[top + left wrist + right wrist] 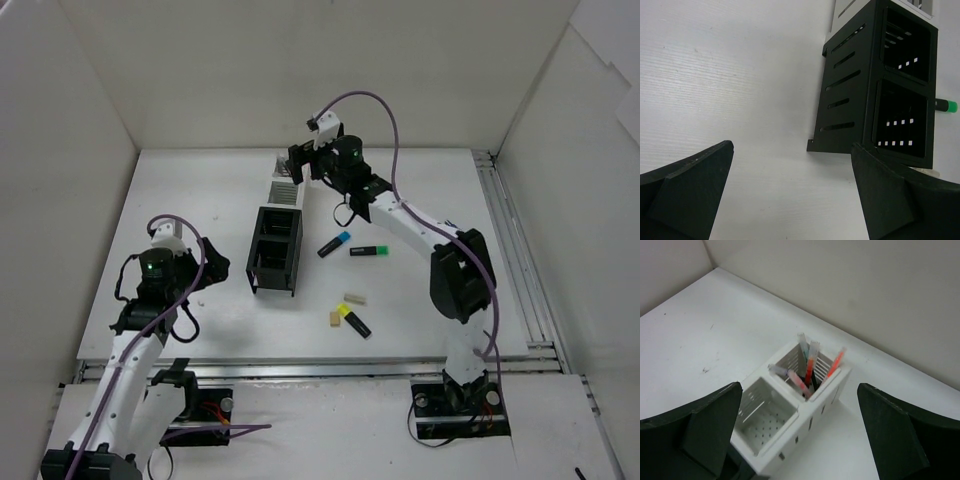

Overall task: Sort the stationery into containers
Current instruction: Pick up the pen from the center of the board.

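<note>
Black boxes (847,100) are matt plastic, table (730,75) finely ribbed.

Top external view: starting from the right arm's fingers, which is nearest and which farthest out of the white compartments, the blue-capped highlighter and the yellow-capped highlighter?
1. White compartments: just below the right arm's fingers, at the far end of the row.
2. Blue-capped highlighter: mid-table, to the right of the black boxes.
3. Yellow-capped highlighter: lowest in the view, well past the blue one.
</note>
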